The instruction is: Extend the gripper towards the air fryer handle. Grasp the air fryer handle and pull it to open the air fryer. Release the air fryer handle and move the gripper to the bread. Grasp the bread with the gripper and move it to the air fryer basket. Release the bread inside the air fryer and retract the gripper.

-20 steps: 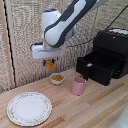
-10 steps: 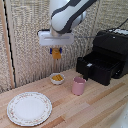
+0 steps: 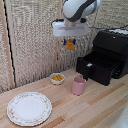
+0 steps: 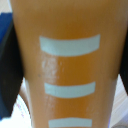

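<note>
Two views split the story between them. From the exterior view I see my gripper [image 3: 70, 43] high above the table [image 3: 100, 107], clamped on the bread [image 3: 70, 45], a small golden-orange piece pinched between my blue-tipped fingers [image 3: 65, 42]. My wrist view shows only the bread's [image 4: 67, 65] glossy orange face crossed by pale stripes, filling nearly everything. The air fryer [image 3: 112, 52] sits at about four o'clock from my gripper, its air fryer basket [image 3: 95, 67] pulled out with the air fryer handle [image 3: 89, 73] at the front. Below me, around six o'clock, stand a white bowl [image 3: 57, 78] and pink cup [image 3: 78, 85]; a plate [image 3: 28, 108] lies at seven. Open air surrounds my gripper.
</note>
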Motion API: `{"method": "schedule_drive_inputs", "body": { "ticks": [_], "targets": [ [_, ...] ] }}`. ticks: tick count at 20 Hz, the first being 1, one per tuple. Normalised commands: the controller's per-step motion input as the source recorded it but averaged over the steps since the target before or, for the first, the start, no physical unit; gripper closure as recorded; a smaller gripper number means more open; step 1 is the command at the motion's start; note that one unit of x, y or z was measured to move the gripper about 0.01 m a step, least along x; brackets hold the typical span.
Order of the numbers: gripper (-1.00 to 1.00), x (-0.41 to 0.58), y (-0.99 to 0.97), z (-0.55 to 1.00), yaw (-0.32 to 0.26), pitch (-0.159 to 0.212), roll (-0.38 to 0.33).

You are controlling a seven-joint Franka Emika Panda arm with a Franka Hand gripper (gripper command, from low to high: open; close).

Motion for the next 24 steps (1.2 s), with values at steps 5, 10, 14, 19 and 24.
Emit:
{"method": "schedule_drive_inputs", "body": {
  "ticks": [5, 10, 14, 19, 24],
  "targets": [
    [1.00, 0.008, -0.56, 0.04, -0.234, 0.001, 0.000],
    [1.00, 0.030, -0.74, 0.13, -0.162, 0.029, 0.000],
    [1.00, 0.006, -0.85, 0.30, -0.117, 0.080, 0.000],
    [1.00, 0.010, -0.95, 0.18, -0.064, 0.043, 0.021],
    [1.00, 0.243, -0.92, 0.00, -0.011, 0.015, 0.046]
  ]
}}
